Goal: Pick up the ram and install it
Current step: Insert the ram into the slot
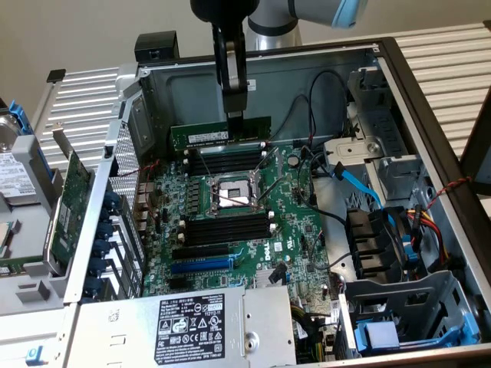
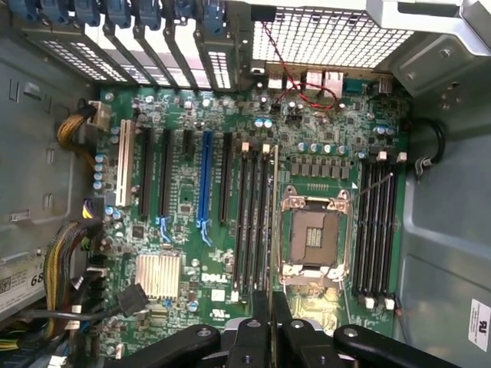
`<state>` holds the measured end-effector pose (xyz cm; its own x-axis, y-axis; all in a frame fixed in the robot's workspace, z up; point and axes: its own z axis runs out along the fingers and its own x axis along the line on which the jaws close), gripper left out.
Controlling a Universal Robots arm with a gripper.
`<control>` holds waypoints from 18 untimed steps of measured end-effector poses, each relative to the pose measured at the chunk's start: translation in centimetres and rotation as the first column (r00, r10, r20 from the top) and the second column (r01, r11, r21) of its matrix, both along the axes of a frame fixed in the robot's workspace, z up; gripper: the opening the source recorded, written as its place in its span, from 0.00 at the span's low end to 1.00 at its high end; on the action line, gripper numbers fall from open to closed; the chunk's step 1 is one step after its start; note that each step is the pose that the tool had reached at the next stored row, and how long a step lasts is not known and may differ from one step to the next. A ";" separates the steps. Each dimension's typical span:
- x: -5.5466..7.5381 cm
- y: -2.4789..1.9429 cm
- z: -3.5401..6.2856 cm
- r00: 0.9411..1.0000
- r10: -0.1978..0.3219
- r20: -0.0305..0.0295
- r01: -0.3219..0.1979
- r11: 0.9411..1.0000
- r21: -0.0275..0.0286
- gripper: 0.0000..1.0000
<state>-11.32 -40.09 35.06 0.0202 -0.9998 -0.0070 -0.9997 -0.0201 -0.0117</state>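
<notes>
The gripper [image 1: 235, 116] [image 2: 272, 310] has its fingers clenched on the top edge of the ram [image 1: 201, 136] [image 2: 275, 218]. The stick stands upright on its long edge over the bank of memory slots [image 1: 226, 162] just beside the CPU socket [image 1: 234, 192], parallel to them. Whether its lower edge touches a slot cannot be confirmed.

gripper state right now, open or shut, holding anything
Gripper: shut on the ram, which it holds on edge over the motherboard.
</notes>
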 end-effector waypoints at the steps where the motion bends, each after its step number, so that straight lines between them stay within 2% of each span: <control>1: 0.0 0.00 0.00 1.000 0.000 0.000 0.000 1.000 0.000 0.13; 3: 0.0 0.08 -0.10 1.000 -0.001 -0.002 0.001 1.000 0.000 0.13; 4: 0.0 0.21 -0.17 1.000 -0.001 -0.002 0.001 1.000 -0.002 0.13; 8: 0.0 0.54 -0.29 1.000 -0.001 -0.003 0.001 1.000 -0.028 0.13; 9: 0.0 0.59 -0.32 1.000 -0.001 -0.003 0.001 0.999 -0.032 0.13; 18: -0.1 0.40 -0.77 1.000 -0.014 0.002 0.014 0.999 -0.033 0.13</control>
<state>-11.43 -39.69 34.29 0.0059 -0.9997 0.0256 -0.9999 -0.0062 -0.0134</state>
